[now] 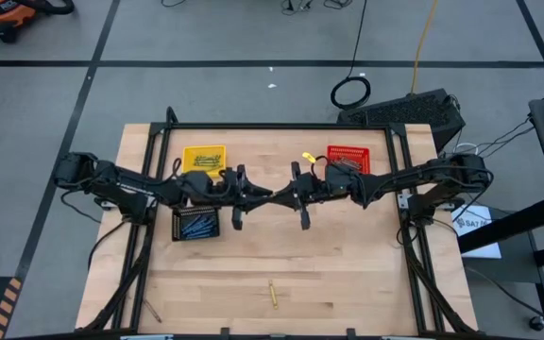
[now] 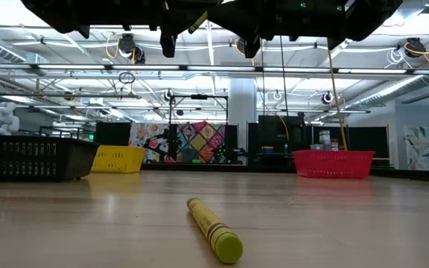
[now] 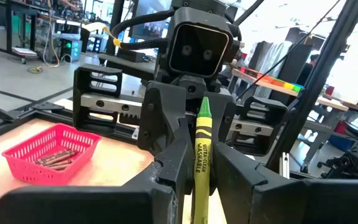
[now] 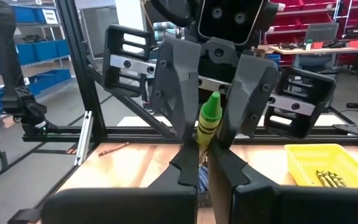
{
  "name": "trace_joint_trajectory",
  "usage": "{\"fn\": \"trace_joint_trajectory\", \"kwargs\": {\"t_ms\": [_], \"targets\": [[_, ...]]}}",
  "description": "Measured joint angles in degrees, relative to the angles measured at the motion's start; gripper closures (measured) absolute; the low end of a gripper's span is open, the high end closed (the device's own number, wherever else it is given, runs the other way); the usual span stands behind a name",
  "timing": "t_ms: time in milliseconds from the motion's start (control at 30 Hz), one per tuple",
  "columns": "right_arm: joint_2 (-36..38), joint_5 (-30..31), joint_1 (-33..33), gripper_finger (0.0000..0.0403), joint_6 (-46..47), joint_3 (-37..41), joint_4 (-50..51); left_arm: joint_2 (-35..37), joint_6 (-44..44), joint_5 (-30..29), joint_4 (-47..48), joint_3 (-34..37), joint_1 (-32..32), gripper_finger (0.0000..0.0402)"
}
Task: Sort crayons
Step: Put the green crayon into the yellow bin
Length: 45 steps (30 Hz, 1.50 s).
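High view shows you both grippers meeting at mid-frame. Your left gripper is clamped on a thin yellow-green crayon; the right gripper is pinched shut on it too. Another yellow crayon lies bottom centre.

**Words you can read — on a crayon**

Look at the yellow-green crayon standing upright in the left wrist view: its wrapper carries the word "WASHABLE" in dark capitals, running lengthwise along the stick. In the high view, a white sheet lying beside the table's right edge bears dark print — too small for you to make out. "ULTRA-CLEAN" is legible on the wrapper too.
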<state>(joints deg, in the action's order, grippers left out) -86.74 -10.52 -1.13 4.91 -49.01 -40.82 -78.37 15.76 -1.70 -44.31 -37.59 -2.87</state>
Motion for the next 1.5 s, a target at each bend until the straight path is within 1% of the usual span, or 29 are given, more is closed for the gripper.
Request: {"fn": "trace_joint_trajectory", "kwargs": {"t_ms": [167,267,500,800,900,1067,1500], "targets": [[0.0,0.1,0.0,0.0402,0.0,0.0,-0.5,0.0,0.1,0.2,0.1,0.0,0.8,0.0318],[0.0,0.1,0.0,0.0402,0.0,0.0,-0.5,0.0,0.1,0.6,0.2,0.0,0.9,0.0326],[0.0,-0.1,0.0,0.0402,0.0,0.0,-0.1,0.0,-1.6,1.9,0.1,0.0,0.9,0.0392],[0.0,-0.2,0.0,0.0402,0.2,0.1,0.0,0.0,-1.6,3.1,0.2,0.1,0.9,0.0398],[0.0,-0.3,0.0,0.0402,0.2,0.1,1.1,0.0,-1.3,3.1,0.5,0.1,0.9,0.0395],[0.0,-0.2,0.0,0.0402,0.9,0.1,1.3,0.0,-1.2,3.1,0.6,0.1,0.9,0.038],[0.0,-0.3,0.0,0.0402,1.9,0.0,2.4,-0.1,-1.0,4.5,2.1,0.1,1.0,0.0319]]}}
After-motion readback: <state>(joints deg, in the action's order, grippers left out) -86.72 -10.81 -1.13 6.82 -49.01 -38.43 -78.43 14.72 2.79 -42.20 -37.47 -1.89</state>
